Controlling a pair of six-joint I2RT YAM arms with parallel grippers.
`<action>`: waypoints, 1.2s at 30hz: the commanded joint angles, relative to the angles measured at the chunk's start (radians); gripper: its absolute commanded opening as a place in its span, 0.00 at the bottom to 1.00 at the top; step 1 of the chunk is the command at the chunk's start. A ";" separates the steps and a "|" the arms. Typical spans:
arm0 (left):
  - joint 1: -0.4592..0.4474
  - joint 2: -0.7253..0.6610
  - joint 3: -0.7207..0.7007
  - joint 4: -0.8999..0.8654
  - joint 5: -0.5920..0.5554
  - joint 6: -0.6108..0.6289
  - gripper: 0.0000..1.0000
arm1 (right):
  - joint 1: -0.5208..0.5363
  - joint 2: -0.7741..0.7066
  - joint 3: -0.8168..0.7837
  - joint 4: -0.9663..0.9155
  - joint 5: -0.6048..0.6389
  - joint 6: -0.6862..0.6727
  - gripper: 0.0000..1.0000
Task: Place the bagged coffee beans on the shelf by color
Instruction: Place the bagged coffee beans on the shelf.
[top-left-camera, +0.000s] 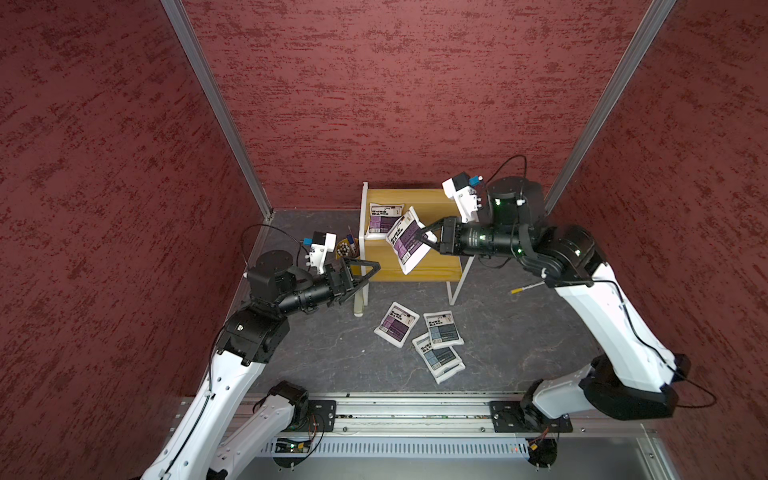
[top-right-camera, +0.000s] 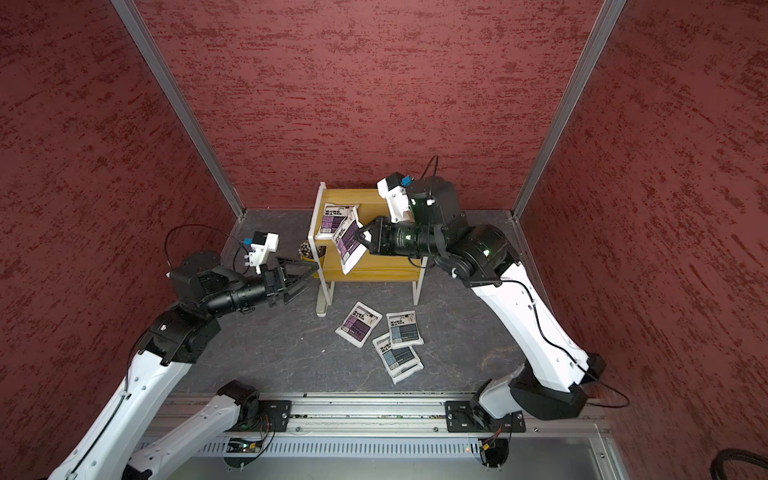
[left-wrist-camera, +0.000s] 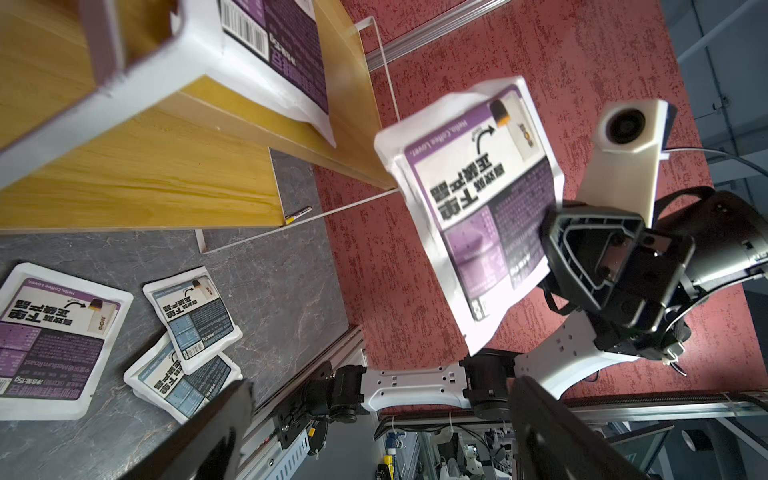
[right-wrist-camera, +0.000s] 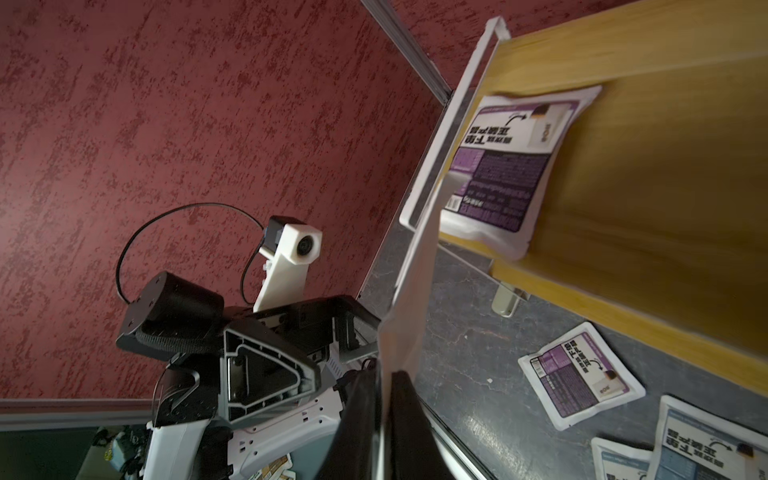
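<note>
A purple-labelled coffee bag (top-left-camera: 405, 241) is pinched near one edge by the right gripper (top-left-camera: 424, 237), whose jaws are closed narrowly on it. The bag is held tilted in front of the shelf (top-left-camera: 432, 266), over the step between the upper and lower boards. Whether it touches either board cannot be told. In both top views its upper corner overlaps a second purple bag (top-right-camera: 332, 220), which lies flat on the upper board at the shelf's left end. The remaining four bags are left on the grey bench (top-left-camera: 324, 357) in front of the shelf. A third purple bag (top-left-camera: 396, 324) lies by itself. Just beside it, three grey-blue bags are piled loosely: one (top-left-camera: 442, 330) rests on another (top-left-camera: 436, 357), and only the edge of the lowest (top-left-camera: 451, 374) is seen. The left gripper (top-left-camera: 370, 272) is held wide open and empty, near the shelf's front left leg. A yellow pen bucket (top-left-camera: 347, 247) stands just behind this gripper, and a pale oblong case (top-left-camera: 358, 305) lies on the bench below it. A marker (top-left-camera: 525, 288) lies under the right arm.
</note>
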 joint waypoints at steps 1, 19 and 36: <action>0.023 0.004 -0.001 0.024 0.018 0.002 1.00 | -0.078 0.055 0.104 -0.048 -0.094 -0.052 0.12; 0.139 0.007 -0.017 -0.010 0.098 0.002 1.00 | -0.249 0.139 0.023 0.156 -0.033 0.051 0.07; 0.142 0.001 -0.064 0.005 0.110 -0.001 1.00 | -0.247 -0.012 -0.353 0.428 0.048 0.200 0.26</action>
